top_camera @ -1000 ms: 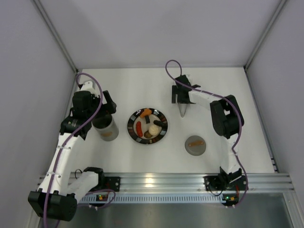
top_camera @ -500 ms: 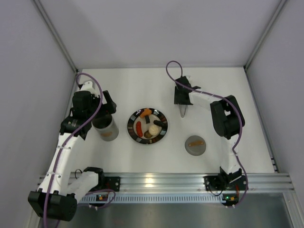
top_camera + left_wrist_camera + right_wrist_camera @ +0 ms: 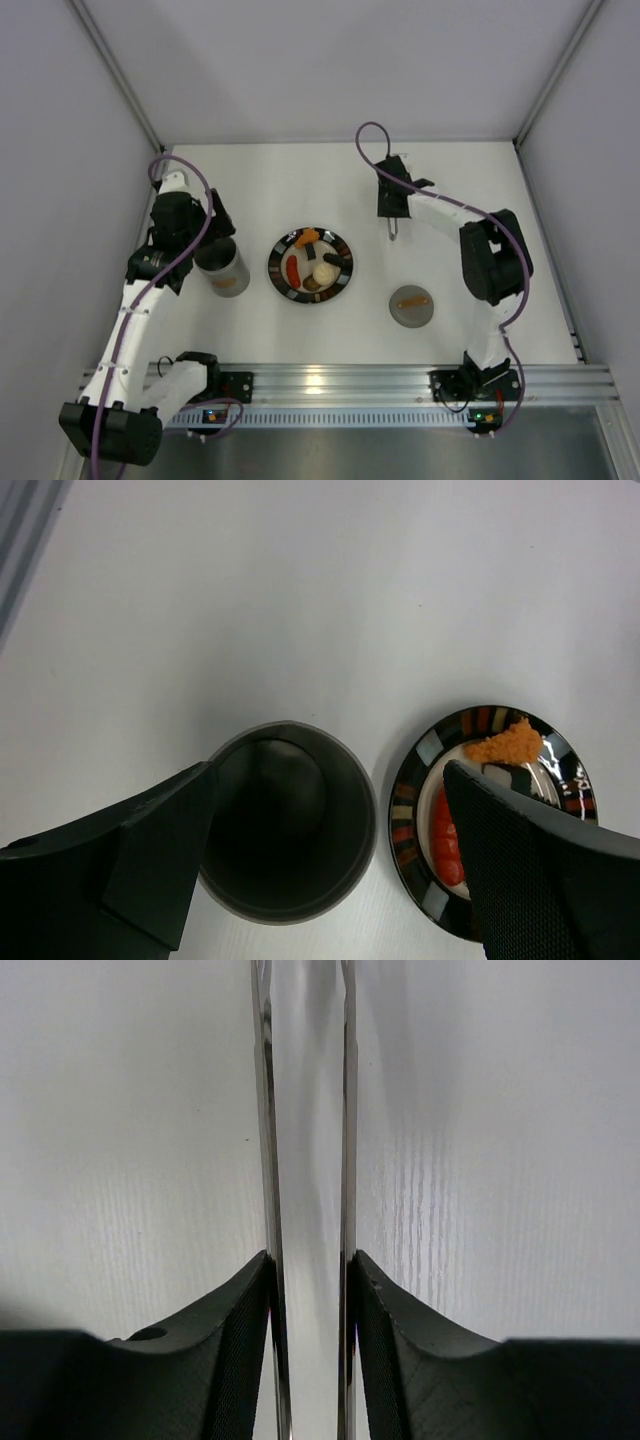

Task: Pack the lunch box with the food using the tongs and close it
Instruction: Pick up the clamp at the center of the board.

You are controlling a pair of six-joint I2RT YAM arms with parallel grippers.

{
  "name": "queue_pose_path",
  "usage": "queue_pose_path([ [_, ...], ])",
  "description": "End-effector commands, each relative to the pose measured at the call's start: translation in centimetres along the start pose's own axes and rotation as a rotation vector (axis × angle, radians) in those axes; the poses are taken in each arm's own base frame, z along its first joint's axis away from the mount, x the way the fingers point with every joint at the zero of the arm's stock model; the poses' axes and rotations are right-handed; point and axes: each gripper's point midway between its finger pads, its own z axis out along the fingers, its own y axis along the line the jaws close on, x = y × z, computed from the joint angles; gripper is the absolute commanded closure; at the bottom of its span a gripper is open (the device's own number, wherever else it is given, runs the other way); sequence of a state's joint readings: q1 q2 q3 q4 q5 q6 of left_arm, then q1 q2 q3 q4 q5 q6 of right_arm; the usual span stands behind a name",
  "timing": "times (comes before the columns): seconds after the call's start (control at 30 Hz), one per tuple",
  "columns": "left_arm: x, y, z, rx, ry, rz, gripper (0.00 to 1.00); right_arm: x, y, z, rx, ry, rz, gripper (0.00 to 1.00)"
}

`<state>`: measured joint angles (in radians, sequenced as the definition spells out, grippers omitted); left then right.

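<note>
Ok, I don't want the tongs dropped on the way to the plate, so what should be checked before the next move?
1. Grip: right claw clamped on both arms of the tongs: ok.
2. Lift: tongs off the table: cannot tell.
3. Container: lunch box upright, lid off: ok.
4. Support: left claw open astride the lunch box; contact: cannot tell.
5. Load: food on the plate: ok.
6. Path: lid lying apart from the plate: ok.
</note>
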<state>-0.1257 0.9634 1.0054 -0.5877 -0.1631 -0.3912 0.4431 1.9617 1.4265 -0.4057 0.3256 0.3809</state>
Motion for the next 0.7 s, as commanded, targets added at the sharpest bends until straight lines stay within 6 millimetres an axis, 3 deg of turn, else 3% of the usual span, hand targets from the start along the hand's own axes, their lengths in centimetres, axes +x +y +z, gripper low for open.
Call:
queue_pose_path([
  [0.0,-2.8,2.2,-1.4,-0.129,-0.114,-0.055,0.01,-4.6,0.4,-5.3,-0.036,-0.13,-0.002,0.64],
  [0.3,-4.2,5.8,-3.5,-0.33,-0.203,-0.111,0.01,-5.4,1.2,-10.2,-0.117,-0.183,-0.026,0.66],
  [0.47,-4.2,7.8,-5.0,-0.428,-0.254,-0.139,0.01,-4.8,2.6,-13.2,-0.17,-0.198,-0.065,0.66],
  [0.67,-3.6,7.2,-4.4,-0.383,-0.229,-0.127,0.01,-2.5,5.3,-17.2,-0.265,-0.217,-0.133,0.66],
])
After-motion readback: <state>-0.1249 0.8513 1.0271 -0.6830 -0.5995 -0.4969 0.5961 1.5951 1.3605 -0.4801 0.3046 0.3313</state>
